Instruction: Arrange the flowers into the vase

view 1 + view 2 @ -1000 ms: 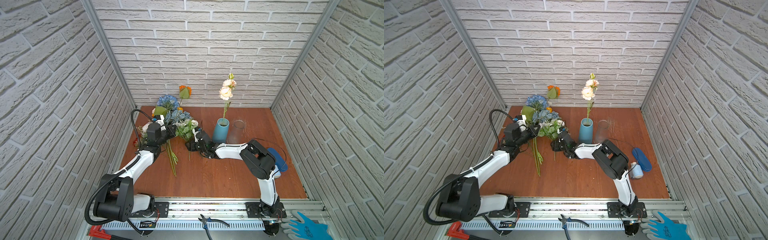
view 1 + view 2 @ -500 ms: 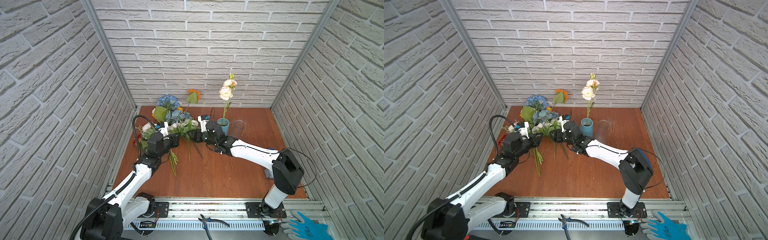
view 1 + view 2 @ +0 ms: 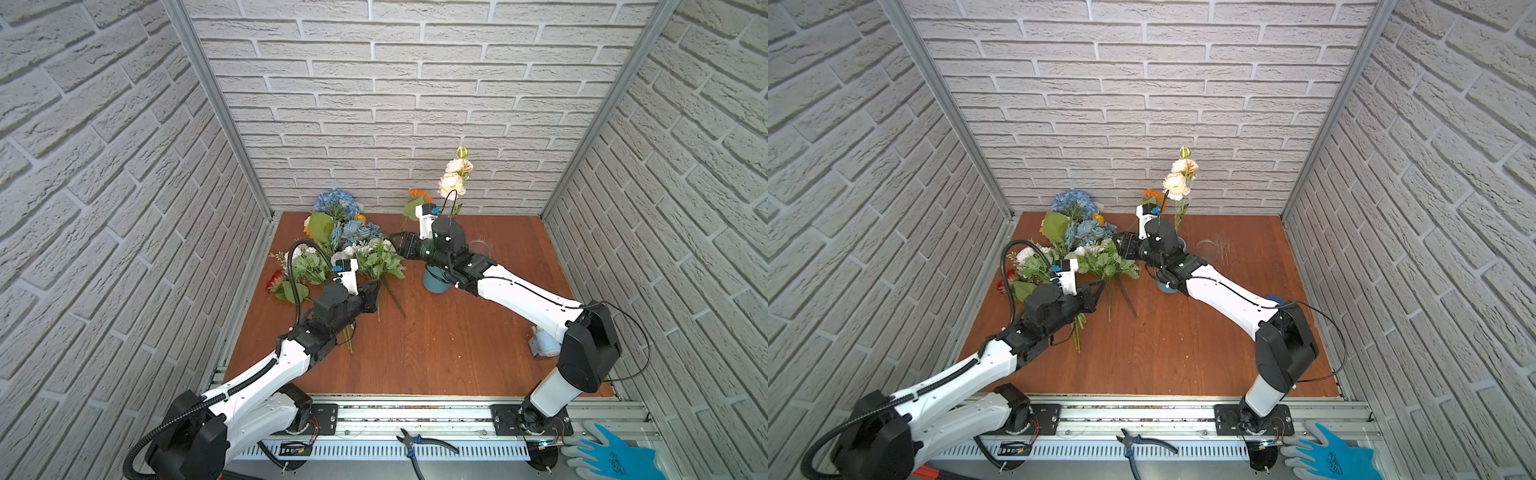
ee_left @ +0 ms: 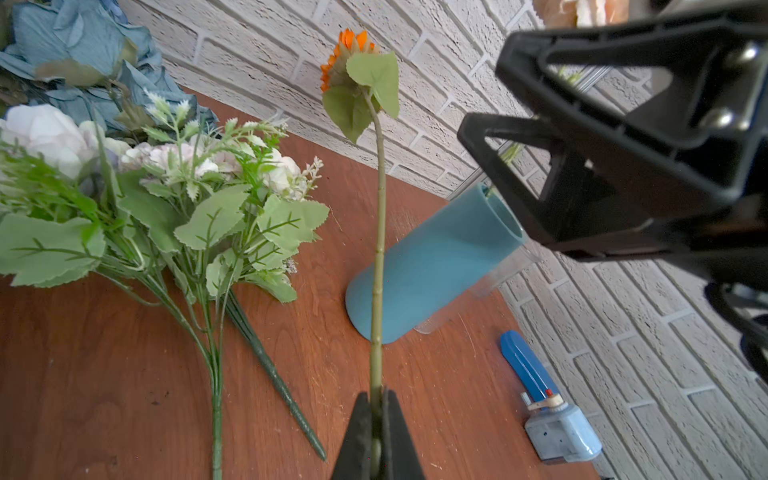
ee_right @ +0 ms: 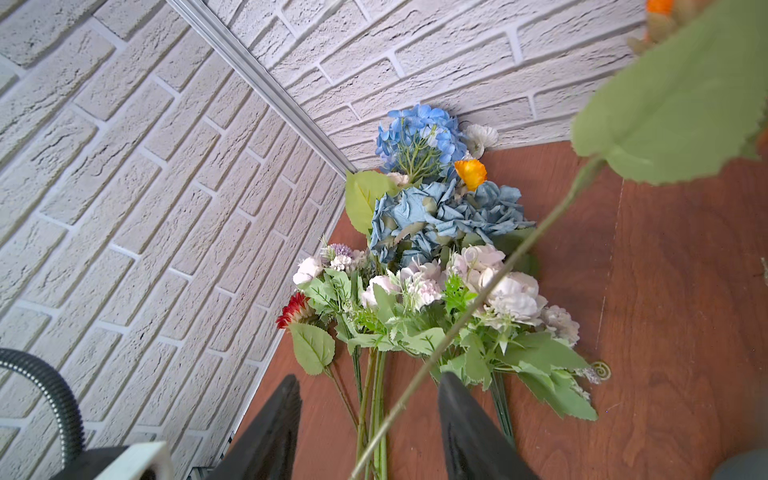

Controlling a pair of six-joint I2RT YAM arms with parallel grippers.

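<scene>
My left gripper [image 4: 377,399] is shut on the green stem of an orange daisy [image 4: 349,54], which slants up toward the back wall. In both top views its head [image 3: 415,195] [image 3: 1152,195] shows beside the right wrist. The blue vase [image 3: 434,280] [image 3: 1165,286] [image 4: 432,266] stands upright, holding peach blooms [image 3: 451,183]. My right gripper [image 5: 370,386] [image 3: 399,245] hovers open beside the vase's top, and the daisy stem [image 5: 478,307] runs between its jaws without touching them. The other flowers [image 3: 345,245] [image 5: 436,249] lie in a pile at the back left.
A clear glass [image 3: 480,245] stands to the right of the vase. A pale blue gadget with a blue handle [image 4: 552,415] lies near the right wall. Pliers [image 3: 419,440] and a blue glove [image 3: 615,457] lie on the front rail. Brick walls close in three sides.
The left gripper has drawn back toward the front with the daisy, whose head has swung right toward the vase. The right arm has risen from the table to the vase's top.
</scene>
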